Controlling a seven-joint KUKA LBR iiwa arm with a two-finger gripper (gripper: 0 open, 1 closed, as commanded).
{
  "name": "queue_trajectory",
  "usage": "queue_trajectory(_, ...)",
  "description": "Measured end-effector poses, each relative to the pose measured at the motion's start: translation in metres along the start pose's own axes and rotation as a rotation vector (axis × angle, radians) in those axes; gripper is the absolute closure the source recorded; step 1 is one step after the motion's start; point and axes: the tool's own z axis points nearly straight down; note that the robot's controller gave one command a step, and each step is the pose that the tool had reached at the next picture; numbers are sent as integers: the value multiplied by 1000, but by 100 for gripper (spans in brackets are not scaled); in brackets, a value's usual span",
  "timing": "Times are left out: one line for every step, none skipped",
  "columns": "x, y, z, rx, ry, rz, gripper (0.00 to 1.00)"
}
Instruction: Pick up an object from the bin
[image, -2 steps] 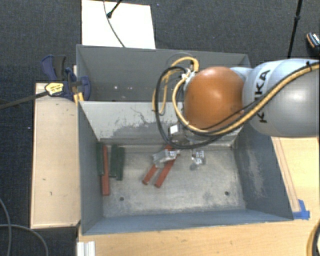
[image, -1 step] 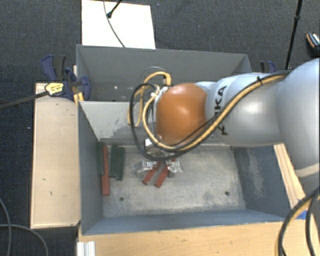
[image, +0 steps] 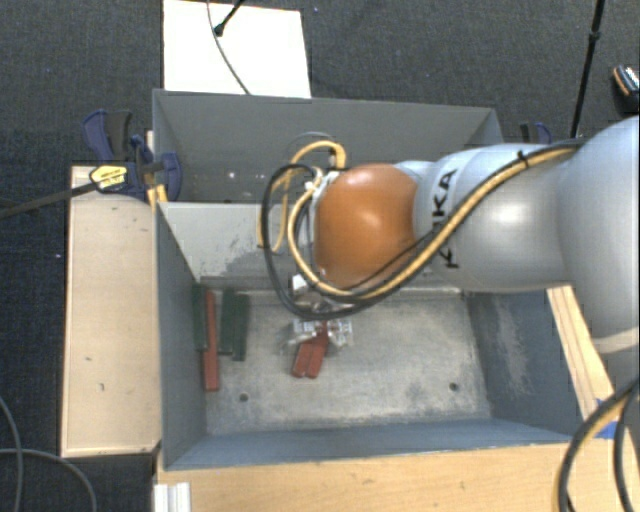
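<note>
One pincer (image: 322, 331), above red-brown block (image: 309, 359) (mid bin (image: 420, 392))

Block (image: 308, 358) centre of bin (image: 420, 375); bar (image: 210, 342) near left wall, slab (image: 236, 324) right of it.

Bright, even light coming down from above. The arm (image: 530, 220) takes a broad pale sheen along the top of its silver shell, and the orange cover (image: 365, 225) shows a soft gleam with no hard hotspot. The white sheet (image: 235, 45) at the top is nearly washed out. The dark carpet (image: 60, 80) all round soaks the light up. Inside the bin (image: 420, 130), the back wall is lit flat, with a few tiny glints at its left. The left wall sits in shade, and a darker band runs down the floor's right side. Soft shadow lies under the cover, along the floor's far edge.
</note>
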Motion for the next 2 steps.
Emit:
queue_trajectory(4,1,-161,10,-1,-29,100)
queue_trajectory(-31,10,-188,6,-3,-118,100)
